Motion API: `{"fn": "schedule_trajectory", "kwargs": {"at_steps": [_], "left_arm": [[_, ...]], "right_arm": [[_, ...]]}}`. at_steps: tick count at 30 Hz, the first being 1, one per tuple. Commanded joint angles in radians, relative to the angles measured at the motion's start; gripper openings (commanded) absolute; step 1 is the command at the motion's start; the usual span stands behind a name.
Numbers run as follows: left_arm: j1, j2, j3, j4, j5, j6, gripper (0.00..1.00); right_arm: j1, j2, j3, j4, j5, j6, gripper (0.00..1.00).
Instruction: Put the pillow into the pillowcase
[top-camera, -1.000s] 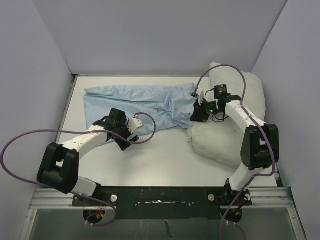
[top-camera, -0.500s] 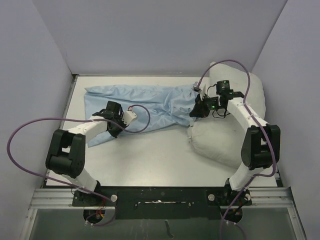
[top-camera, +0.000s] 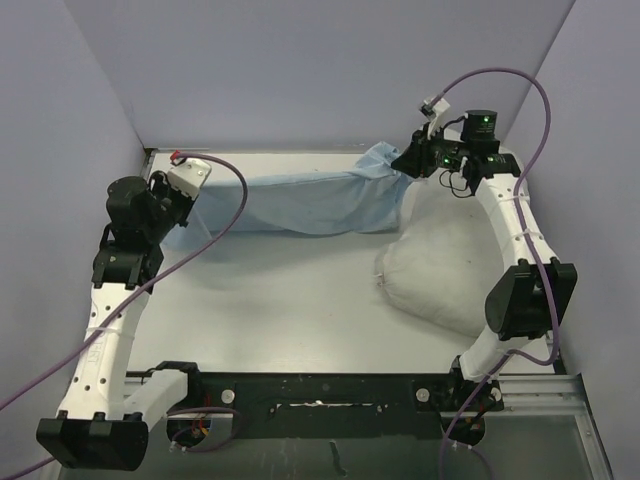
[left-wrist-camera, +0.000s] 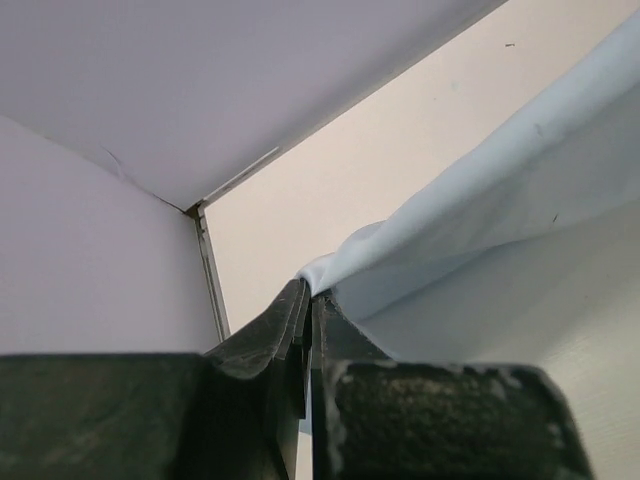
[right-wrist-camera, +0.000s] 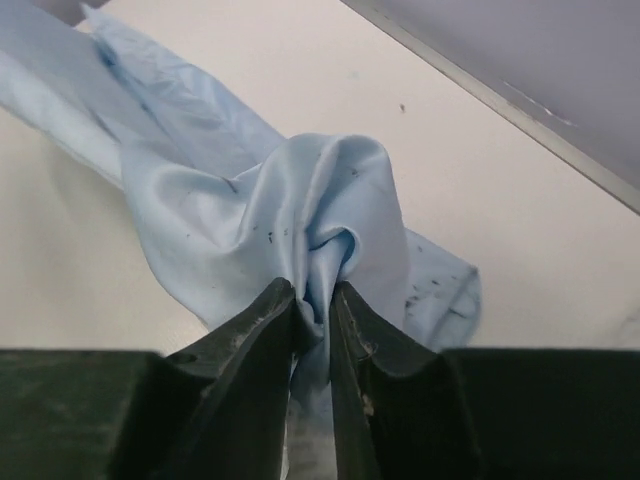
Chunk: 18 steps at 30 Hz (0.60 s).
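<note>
The light-blue pillowcase (top-camera: 300, 200) hangs stretched between my two grippers above the back of the table. My left gripper (top-camera: 168, 212) is shut on its left edge, and the left wrist view shows the cloth (left-wrist-camera: 480, 220) pinched at the left gripper's (left-wrist-camera: 311, 295) tips. My right gripper (top-camera: 405, 162) is raised at the back right, shut on the right end. In the right wrist view a bunched fold of the pillowcase (right-wrist-camera: 300, 190) sits between the right gripper's (right-wrist-camera: 313, 295) jaws. The off-white pillow (top-camera: 450, 260) lies on the table at the right, below the right arm, untouched.
The pale table (top-camera: 280, 290) is boxed in by grey walls on the left (top-camera: 60, 200), back (top-camera: 320, 80) and right (top-camera: 590, 150). The purple cables (top-camera: 225, 215) loop off both wrists. The arm bases and a black rail (top-camera: 320, 390) line the near edge.
The left gripper shut on the pillowcase's left end and rose toward the back left. The right gripper lifted its end up and back. The cloth went from lying flat to hanging stretched.
</note>
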Motion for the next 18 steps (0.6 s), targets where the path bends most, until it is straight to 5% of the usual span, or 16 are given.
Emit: {"fn": "schedule_trajectory", "kwargs": {"at_steps": [1,6,10,13,15,18], "left_arm": [[0.021,0.006,-0.004,-0.028,0.093,-0.028,0.00],[0.017,0.002,0.022,-0.057,0.175,-0.040,0.00],[0.014,-0.003,0.038,-0.070,0.218,-0.061,0.00],[0.014,-0.016,0.040,-0.079,0.225,-0.066,0.00],[0.014,-0.026,0.039,-0.083,0.219,-0.065,0.00],[0.014,-0.045,0.033,-0.094,0.207,-0.062,0.00]], "right_arm": [[-0.006,-0.053,-0.036,0.010,0.250,-0.006,0.26],[-0.067,-0.097,-0.060,-0.014,0.361,-0.139,0.55],[-0.079,-0.161,-0.059,-0.073,0.065,-0.320,0.75],[-0.026,-0.202,-0.069,-0.299,-0.285,-0.725,0.96],[0.059,-0.217,-0.095,-0.514,-0.308,-1.146,0.98],[0.147,-0.199,-0.165,-0.531,-0.228,-1.317,0.98]]}}
